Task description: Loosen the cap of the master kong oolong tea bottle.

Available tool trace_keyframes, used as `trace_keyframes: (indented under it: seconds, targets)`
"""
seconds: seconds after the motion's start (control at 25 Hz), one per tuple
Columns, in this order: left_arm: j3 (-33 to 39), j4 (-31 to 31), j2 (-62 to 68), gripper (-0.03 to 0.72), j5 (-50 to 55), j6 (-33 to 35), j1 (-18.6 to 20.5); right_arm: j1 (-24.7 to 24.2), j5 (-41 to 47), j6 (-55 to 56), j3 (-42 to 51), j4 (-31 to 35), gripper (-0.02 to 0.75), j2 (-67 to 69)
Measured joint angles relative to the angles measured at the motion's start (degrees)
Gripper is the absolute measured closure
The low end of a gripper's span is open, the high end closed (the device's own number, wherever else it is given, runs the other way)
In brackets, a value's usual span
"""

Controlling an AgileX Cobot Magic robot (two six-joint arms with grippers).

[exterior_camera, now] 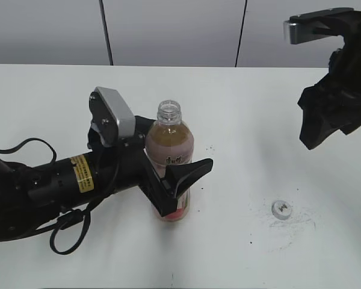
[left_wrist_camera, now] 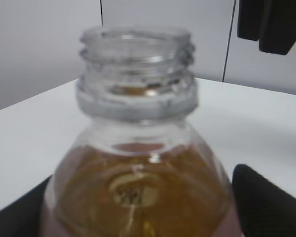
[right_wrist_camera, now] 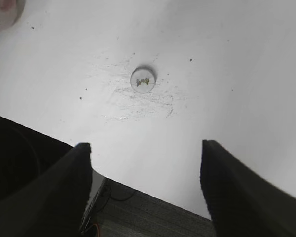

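Note:
The master kong oolong tea bottle stands upright on the white table, its threaded neck bare and open. The cap lies apart on the table to the right, logo side up. My left gripper reaches in from the left with a black finger on each side of the bottle's body. The right finger sits just off the plastic, so the jaws stand open around the bottle. My right gripper hangs high at the right, open and empty, with the cap on the table ahead of it.
Scuff marks and dark specks ring the cap's spot. The table's near edge runs under the right gripper. A grey panelled wall backs the table. The left arm's cable hangs in a loop above the table at the front left.

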Motion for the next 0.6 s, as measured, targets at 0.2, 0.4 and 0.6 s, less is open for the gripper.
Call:
trace_keyframes:
  seconds: [0.2, 0.4, 0.6]
  targets:
    - [0.00, -0.87, 0.00, 0.092, 0.00, 0.00, 0.04, 0.00, 0.00, 0.25, 0.00, -0.29, 0.222, 0.00]
    - [0.00, -1.88, -0.07, 0.094, 0.00, 0.00, 0.04, 0.00, 0.00, 0.25, 0.00, -0.33, 0.222, 0.00]
    - [0.05, -2.90, -3.74, 0.098, 0.05, 0.00, 0.04, 0.00, 0.00, 0.25, 0.00, -0.35, 0.222, 0.00]
